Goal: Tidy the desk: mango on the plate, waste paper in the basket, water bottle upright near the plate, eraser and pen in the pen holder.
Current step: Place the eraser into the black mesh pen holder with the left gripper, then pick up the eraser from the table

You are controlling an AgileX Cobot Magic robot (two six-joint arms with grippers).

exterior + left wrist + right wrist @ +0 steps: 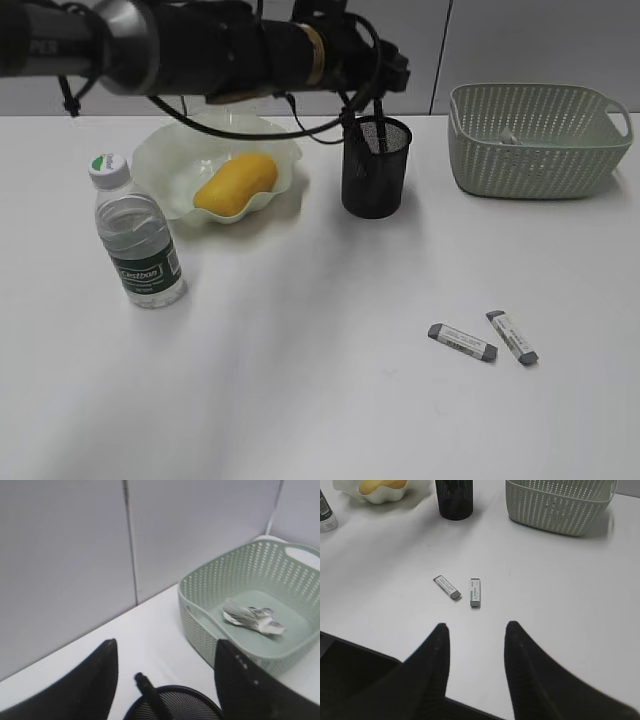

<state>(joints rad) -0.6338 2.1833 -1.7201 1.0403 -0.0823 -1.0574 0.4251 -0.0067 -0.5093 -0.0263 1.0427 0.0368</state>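
Nearest you on the surface [300, 400] lie two erasers [463, 342], grey-ended and side by side, well in front of the pen holder [375, 167] and to its right; your right gripper [476, 645] hovers on the near side of them, jaws spread and holding nothing. The water bottle [137, 233] stands upright, capped, in front of and left of the pen holder, just beside the plate [172, 160]; the plate sits to the left of the pen holder with the mango [235, 184] lying in it. Your left gripper [165, 667] hangs directly over the pen holder, jaws spread wide on either side of its rim and pinching nothing; a dark pen [152, 695] stands slanted inside the cup, its tip just above the rim. To the right of the pen holder and well apart from it sits the basket [540, 140]; the waste paper [252, 620] lies crumpled on its floor.
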